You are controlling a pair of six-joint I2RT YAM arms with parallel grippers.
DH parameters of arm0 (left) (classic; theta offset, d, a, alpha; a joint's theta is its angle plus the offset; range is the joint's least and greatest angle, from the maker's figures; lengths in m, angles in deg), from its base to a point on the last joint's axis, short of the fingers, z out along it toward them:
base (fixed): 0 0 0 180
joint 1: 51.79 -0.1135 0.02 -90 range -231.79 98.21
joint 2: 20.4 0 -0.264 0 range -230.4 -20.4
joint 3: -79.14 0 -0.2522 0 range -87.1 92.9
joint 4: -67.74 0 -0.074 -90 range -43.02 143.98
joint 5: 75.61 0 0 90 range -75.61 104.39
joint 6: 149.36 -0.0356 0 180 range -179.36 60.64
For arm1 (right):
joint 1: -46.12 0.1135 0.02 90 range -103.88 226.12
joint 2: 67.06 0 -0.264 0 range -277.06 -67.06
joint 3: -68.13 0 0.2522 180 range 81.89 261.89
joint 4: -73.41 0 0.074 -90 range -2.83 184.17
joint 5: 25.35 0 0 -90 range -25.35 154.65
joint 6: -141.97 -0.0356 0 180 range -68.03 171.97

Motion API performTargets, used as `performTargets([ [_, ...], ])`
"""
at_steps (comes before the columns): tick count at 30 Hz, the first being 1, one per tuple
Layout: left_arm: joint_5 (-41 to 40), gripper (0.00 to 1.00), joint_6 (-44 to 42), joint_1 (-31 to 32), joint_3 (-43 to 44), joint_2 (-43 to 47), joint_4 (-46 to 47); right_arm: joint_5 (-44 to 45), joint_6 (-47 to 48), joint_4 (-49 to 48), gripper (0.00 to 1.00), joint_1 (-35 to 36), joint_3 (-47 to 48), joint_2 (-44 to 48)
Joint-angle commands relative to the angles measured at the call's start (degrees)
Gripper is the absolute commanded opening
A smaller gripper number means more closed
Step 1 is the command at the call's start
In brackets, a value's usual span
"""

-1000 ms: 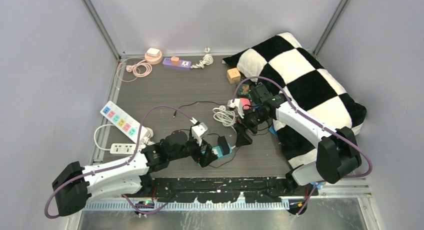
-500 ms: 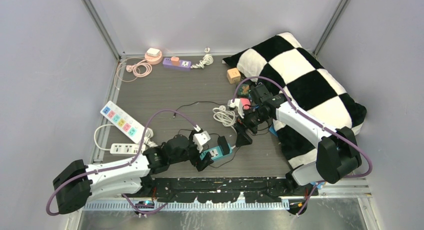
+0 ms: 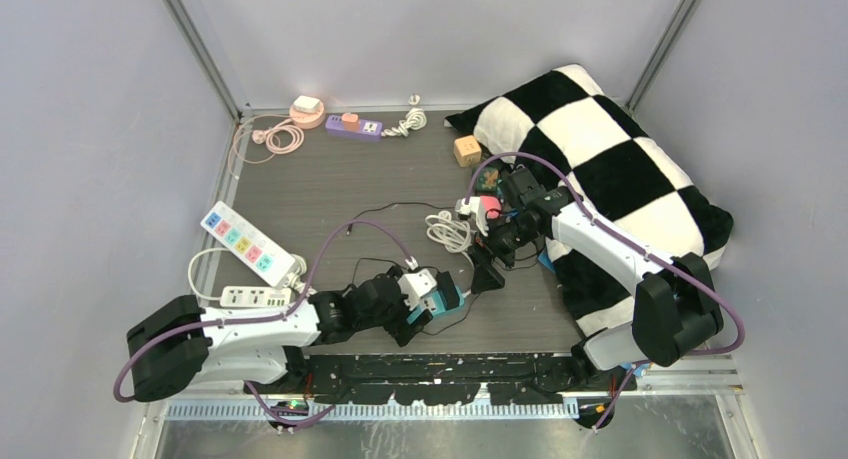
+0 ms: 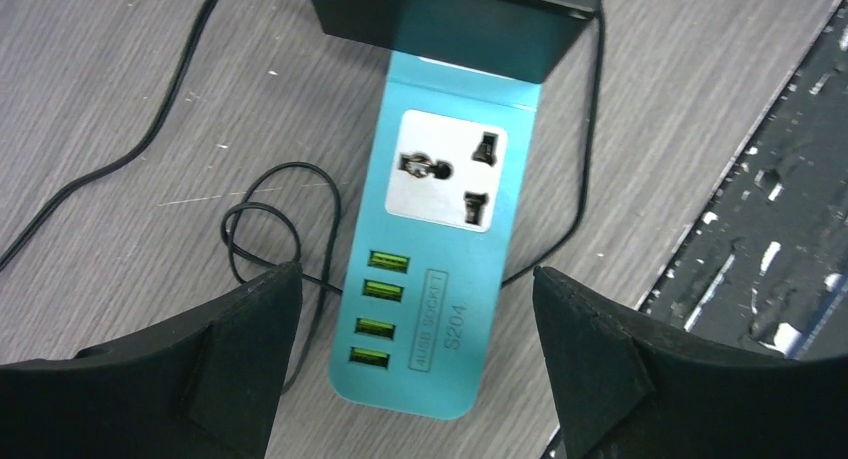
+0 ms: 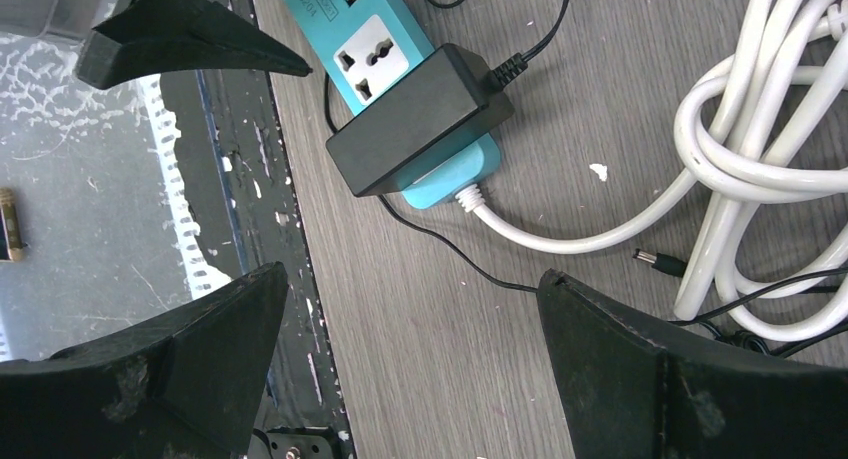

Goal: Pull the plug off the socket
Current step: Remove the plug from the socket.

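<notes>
blk plug (image 4: 450, 19) – top cut off, pins hidden

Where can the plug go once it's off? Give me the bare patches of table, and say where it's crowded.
Widest bare patch: mid-table, bordered by the purple strip at the back, the white strip on the left and the thin black cable in front. Crowded: around the teal socket strip, its black plug, the white cable coil and the pillow.

Socket (image 4: 440, 244) — smooth teal plastic, slight sheen; plug (image 5: 420, 114) matt black plastic; table (image 4: 100, 59) grey wood-grain (scuffed).
</notes>
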Motion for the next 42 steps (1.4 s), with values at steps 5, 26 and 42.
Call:
performTargets([
  [5, -3.7, 0.8, -0.1, 0.4, 3.9, -3.5, -0.6, -1.6, 0.5, 0.8, 1.0, -0.3, 2.5, 0.8],
  [26, -8.4, 0.04, 11.0, 4.7, 7.7, -8.3, 2.8, 1.3, -7.5, -1.1, 1.0, -1.1, 2.8, 2.8],
  [42, -12.3, 0.0, 26.0, 4.7, 11.0, -16.3, 11.3, 7.2, -13.2, -9.0, 1.0, 0.3, -0.1, 1.8],
])
